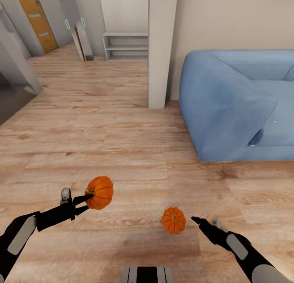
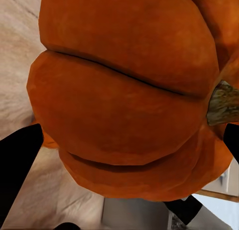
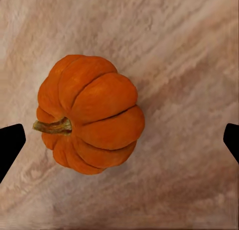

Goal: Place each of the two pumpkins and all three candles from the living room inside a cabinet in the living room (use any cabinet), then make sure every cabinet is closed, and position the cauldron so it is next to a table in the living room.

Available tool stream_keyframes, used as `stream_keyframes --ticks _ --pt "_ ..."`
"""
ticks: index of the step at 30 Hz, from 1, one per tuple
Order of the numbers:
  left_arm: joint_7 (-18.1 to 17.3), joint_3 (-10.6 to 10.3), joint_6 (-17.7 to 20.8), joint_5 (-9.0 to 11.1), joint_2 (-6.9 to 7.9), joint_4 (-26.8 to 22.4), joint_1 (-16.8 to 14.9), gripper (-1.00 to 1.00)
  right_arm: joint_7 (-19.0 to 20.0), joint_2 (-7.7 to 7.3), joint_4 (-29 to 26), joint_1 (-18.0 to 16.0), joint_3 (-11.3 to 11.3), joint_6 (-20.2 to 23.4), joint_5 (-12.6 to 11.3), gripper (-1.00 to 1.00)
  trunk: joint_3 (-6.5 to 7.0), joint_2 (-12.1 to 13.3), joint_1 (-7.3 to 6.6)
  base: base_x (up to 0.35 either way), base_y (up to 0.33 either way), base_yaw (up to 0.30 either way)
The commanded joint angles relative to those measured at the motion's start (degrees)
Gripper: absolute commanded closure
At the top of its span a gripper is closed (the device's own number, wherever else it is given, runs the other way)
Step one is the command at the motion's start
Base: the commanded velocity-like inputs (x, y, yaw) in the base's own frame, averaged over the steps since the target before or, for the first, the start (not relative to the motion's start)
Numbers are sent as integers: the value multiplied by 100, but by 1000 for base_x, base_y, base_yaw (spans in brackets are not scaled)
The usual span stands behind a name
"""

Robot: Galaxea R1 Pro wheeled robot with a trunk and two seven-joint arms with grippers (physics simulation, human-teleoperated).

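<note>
Pumpkins number two, both bright-orange, ribbed and slightly flattened, each with a tiny stem. One pumpkin (image 1: 100, 192) sits clamped between the black fingers of the left gripper (image 1: 87, 200), lifted off the pale wood plank floor (image 1: 122, 144); in the left wrist view this pumpkin (image 2: 129, 95) is pressed close between the dark fingertips (image 2: 17, 155). The second pumpkin (image 1: 173, 220) lies on the floor, just beside the right gripper (image 1: 197, 221) and not touching it. In the right wrist view that pumpkin (image 3: 89, 115) sits upright, stem pointing up, between widely spread fingertips (image 3: 10, 145). One blue fabric sofa (image 1: 241, 103) stands well apart, a white square pillar (image 1: 161, 46) beside it.
</note>
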Motion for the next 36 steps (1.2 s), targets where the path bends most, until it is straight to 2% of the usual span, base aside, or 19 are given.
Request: stream_keyframes --ticks 1,5,36 --pt "-13 7 30 15 0 2 -2 100 0 -4 7 -20 46 22 -17 -100 -27 -3 1 0 0 0" --pt "-13 10 30 13 0 2 -2 100 -5 -2 21 -47 117 24 15 -100 -115 -9 11 0 0 0" --pt "-14 3 30 16 0 8 -2 100 -25 29 40 -51 154 -32 34 -100 -115 -9 11 16 26 0"
